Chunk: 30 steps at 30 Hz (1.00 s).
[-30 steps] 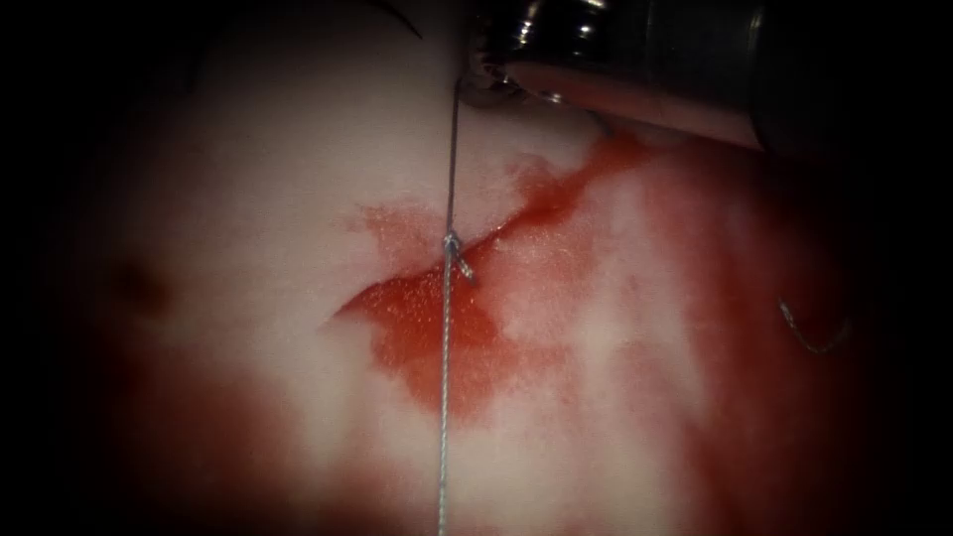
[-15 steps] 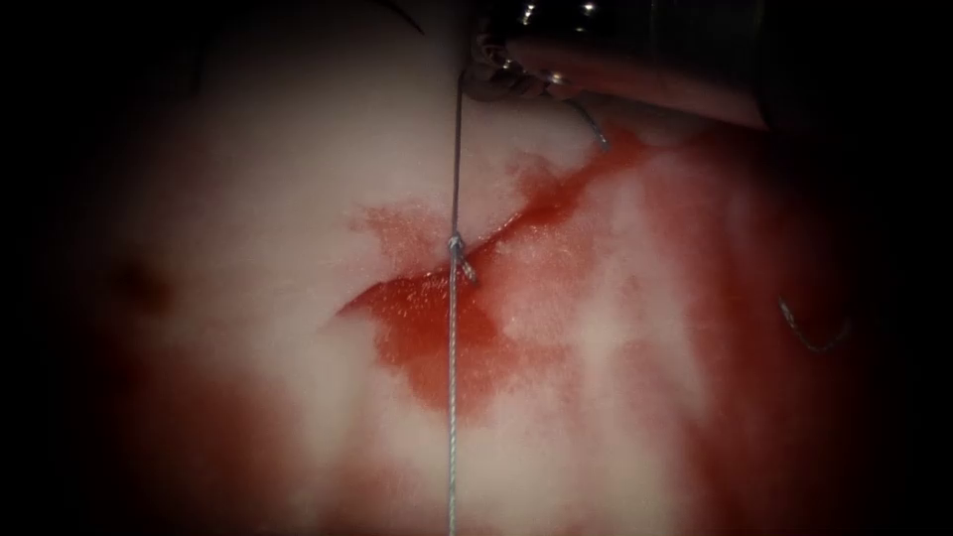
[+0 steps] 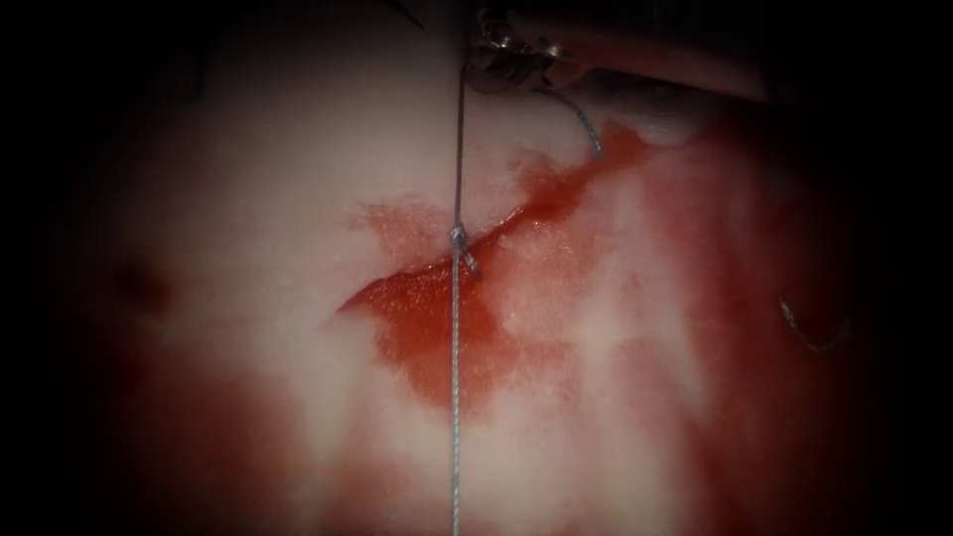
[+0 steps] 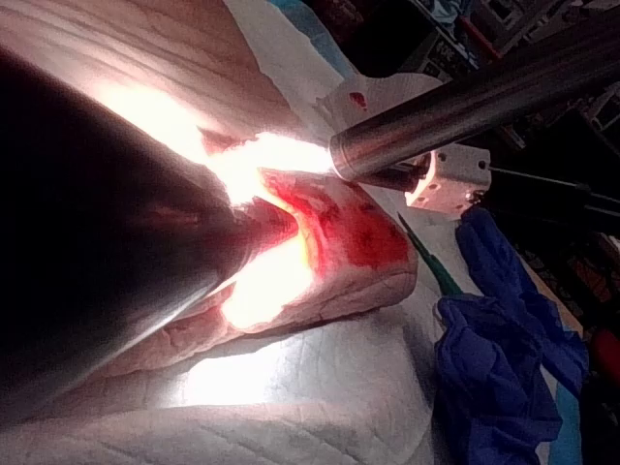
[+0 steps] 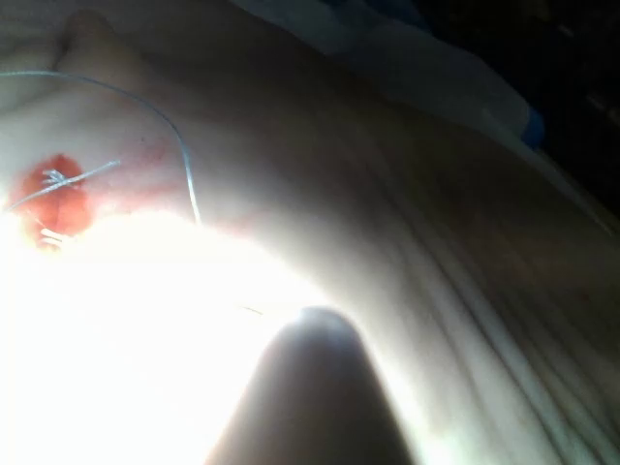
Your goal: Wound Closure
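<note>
The tissue (image 3: 248, 199) carries a slanting cut (image 3: 516, 213) wet with red fluid (image 3: 437, 328). A knot (image 3: 459, 238) sits on the cut. From it the thread (image 3: 456, 397) runs taut down out of the endoscope view and straight up to the right tool (image 3: 496, 62), whose jaws are shut on it. A short tail (image 3: 586, 124) curls out of those jaws onto the tissue. A thin dark curve (image 3: 405, 12) at the top edge could be the needle; I cannot tell. In the left wrist view the left tool's shaft (image 4: 116, 252) ends in glare at the tissue (image 4: 349, 232).
A curved cut end of thread (image 3: 809, 335) lies on the tissue far right of the cut. The left wrist view has the right arm's shaft (image 4: 465, 107) above the tissue, a blue glove (image 4: 504, 368) and white drape (image 4: 291, 387). Knot and thread (image 5: 184, 165) appear in the right wrist view.
The right tool has drawn back toward the top edge with the thread. The tail hanging from its jaws shows longer. The taut strand and knot have shifted slightly right.
</note>
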Motion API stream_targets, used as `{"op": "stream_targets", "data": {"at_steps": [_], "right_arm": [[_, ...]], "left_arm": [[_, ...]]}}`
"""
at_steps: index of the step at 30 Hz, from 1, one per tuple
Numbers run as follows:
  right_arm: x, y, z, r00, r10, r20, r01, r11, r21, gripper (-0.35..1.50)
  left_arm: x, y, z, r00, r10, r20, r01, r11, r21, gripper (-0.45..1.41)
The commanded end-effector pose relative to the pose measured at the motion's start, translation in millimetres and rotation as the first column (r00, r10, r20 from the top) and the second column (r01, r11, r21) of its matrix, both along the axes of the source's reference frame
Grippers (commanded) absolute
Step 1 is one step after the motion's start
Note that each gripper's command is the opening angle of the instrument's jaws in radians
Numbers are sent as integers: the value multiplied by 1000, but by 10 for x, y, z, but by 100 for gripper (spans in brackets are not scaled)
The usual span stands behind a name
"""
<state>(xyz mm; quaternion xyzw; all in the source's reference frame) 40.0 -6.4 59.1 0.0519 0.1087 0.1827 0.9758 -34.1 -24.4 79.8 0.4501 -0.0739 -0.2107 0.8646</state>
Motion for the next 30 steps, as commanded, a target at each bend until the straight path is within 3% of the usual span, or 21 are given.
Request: {"op": "stream_targets", "data": {"at_steps": [1, 2, 3, 4, 5, 6, 7, 9, 10, 11, 12, 15, 17, 18, 19, 20, 22, 25, 26, 30], "right_arm": [[9, 6, -10, 1000, 13, -21, -11, 997, 74, -35], [8, 3, -13, 1000, -4, -24, 6, 996, 94, -30], [6, 0, -17, 997, -66, -35, 69, 994, 83, 20], [6, 0, -17, 997, -66, -35, 69, 994, 83, 20], [1, -6, -28, 993, -108, -46, 111, 991, 78, 103], [-4, -10, -37, 992, -114, -57, 118, 989, 85, 106], [-4, -10, -37, 992, -114, -57, 118, 989, 85, 106], [-18, -18, -72, 986, -125, -111, 137, 985, 109, 96], [-29, -22, -98, 983, -76, -167, 97, 988, 122, 89], [-29, -22, -98, 983, -76, -167, 97, 988, 122, 89], [-41, -27, -128, 966, 58, -251, -16, 986, 164, 79], [-49, -37, -151, 925, 174, -338, -118, 976, 181, 89], [-52, -43, -161, 888, 232, -396, -168, 967, 189, 69], [-53, -45, -165, 870, 254, -423, -186, 963, 197, 36], [-53, -46, -168, 849, 276, -451, -199, 957, 211, -16], [-51, -46, -171, 800, 368, -473, -225, 916, 333, -35], [-46, -45, -170, 760, 468, -451, -229, 842, 489, -35], [-38, -49, -166, 758, 463, -459, -206, 838, 506, -35], [-26, -58, -156, 757, 425, -496, -126, 840, 527, -35], [-1, -86, -125, 769, 325, -550, 26, 845, 535, -35]], "left_arm": [[-3, 18, -1, 1000, -18, 13, 18, 1000, -20, -45], [1, 24, -2, 999, -37, 12, 38, 999, -24, -45], [5, 32, -3, 998, -60, 15, 60, 998, -33, -45], [5, 32, -3, 998, -60, 15, 60, 998, -33, -45], [16, 50, -8, 995, -92, 24, 94, 993, -69, -45], [21, 57, -11, 995, -95, 14, 96, 992, -86, -45], [21, 57, -11, 995, -95, 14, 96, 992, -86, -45], [36, 73, -17, 993, -114, -14, 111, 985, -133, -45], [43, 79, -21, 991, -131, -22, 126, 981, -145, -45], [43, 79, -21, 991, -131, -22, 126, 981, -145, -45], [45, 87, -27, 986, -166, -28, 160, 975, -153, -45], [44, 94, -36, 986, -169, -10, 165, 971, -172, -45], [44, 95, -39, 988, -154, -15, 148, 968, -201, -45], [45, 95, -41, 989, -148, -29, 139, 967, -213, -45], [46, 95, -41, 989, -141, -31, 131, 966, -222, -45], [47, 94, -42, 990, -138, -24, 129, 964, -231, -45], [47, 94, -42, 993, -120, -8, 114, 964, -242, -45], [47, 95, -43, 995, -103, 3, 101, 963, -251, -45], [46, 97, -45, 996, -89, 16, 90, 962, -258, -45], [47, 109, -44, 996, -56, 64, 73, 948, -310, -45]]}}
